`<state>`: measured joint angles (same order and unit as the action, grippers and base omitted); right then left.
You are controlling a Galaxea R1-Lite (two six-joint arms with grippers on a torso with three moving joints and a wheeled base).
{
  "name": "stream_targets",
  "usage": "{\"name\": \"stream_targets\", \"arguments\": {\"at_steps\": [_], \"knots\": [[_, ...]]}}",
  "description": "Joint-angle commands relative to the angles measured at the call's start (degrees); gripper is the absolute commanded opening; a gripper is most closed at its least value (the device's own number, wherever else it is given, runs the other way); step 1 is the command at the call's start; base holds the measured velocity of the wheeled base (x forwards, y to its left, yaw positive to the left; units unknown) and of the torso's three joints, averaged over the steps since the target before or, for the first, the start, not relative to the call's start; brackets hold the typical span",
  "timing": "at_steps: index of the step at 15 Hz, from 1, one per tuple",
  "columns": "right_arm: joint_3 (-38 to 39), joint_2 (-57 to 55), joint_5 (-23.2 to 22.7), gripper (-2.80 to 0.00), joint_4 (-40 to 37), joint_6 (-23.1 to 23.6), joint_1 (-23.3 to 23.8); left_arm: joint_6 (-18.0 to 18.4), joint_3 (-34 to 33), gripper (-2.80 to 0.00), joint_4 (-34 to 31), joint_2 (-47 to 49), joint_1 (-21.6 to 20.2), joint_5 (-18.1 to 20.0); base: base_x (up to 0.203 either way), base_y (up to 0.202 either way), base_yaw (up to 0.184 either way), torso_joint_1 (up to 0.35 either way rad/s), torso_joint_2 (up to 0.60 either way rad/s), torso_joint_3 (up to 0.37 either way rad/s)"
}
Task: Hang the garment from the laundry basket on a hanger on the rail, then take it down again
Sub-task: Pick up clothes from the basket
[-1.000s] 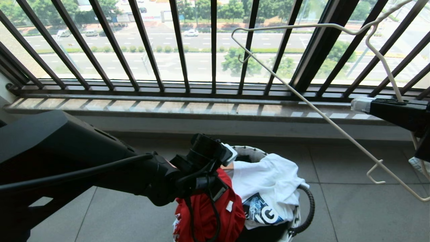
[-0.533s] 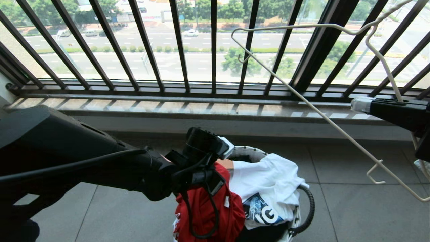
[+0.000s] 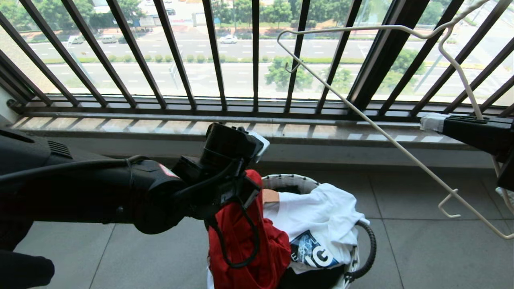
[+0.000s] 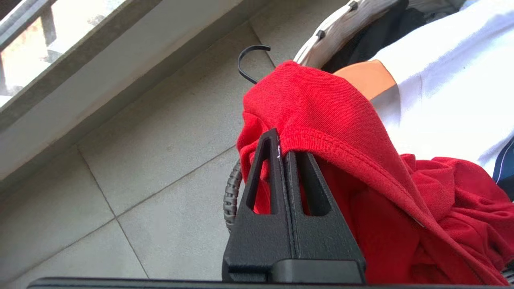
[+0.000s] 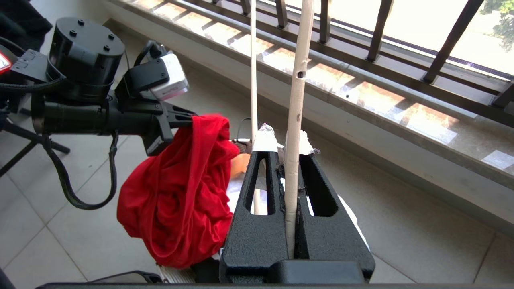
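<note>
Ahead of me stood a black balcony railing point(image 3: 176, 56) of slanting bars, and beyond it I saw a road with cars point(image 3: 228, 39) and green trees point(image 3: 287, 72). Under the railing ran a pale stone sill point(image 3: 225, 130) striped with sunlight, above a floor of grey tiles point(image 3: 421, 249). A white T-shirt point(image 3: 321, 216) with a dark graphic lay crumpled below me.

Open tiled floor point(image 3: 421, 249) surrounds the laundry basket point(image 3: 289, 181) on both sides. Beyond it, a stone ledge point(image 3: 225, 130) and the black balcony railing point(image 3: 217, 56) bar the way. The hanger point(image 3: 361, 116) slants across the airspace right of the basket.
</note>
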<state>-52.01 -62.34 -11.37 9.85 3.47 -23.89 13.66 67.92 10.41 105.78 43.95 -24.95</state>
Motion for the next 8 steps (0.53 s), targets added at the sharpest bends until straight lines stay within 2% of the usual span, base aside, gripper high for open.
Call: {"name": "stream_targets", "arguments": {"at_steps": [1, 2, 5, 8], "knots": [[0.15, 0.03, -0.05, -2.8, 0.43, 0.04, -0.01, -1.8, 1.17, -2.8, -0.69, -2.45, 3.77, -9.0, 0.0, 0.0, 0.0, 0.0, 0.0, 0.0], [0.07, 0.03, -0.05, -2.8, 0.43, -0.01, -0.01, -2.96, 2.0, -2.8, -2.53, -2.18, 5.86, -13.48, 0.0, 0.0, 0.0, 0.0, 0.0, 0.0], [0.15, 0.03, -0.05, -2.8, 0.43, -0.05, -0.01, -9.55, 5.77, -2.8, -11.22, 1.18, 9.63, -21.13, 0.0, 0.0, 0.0, 0.0, 0.0, 0.0], [0.06, 0.03, -0.05, -2.8, 0.43, 0.04, 0.34, -12.82, 8.35, -2.8, -15.08, 7.12, 10.8, -22.5, 0.0, 0.0, 0.0, 0.0, 0.0, 0.0]]}}
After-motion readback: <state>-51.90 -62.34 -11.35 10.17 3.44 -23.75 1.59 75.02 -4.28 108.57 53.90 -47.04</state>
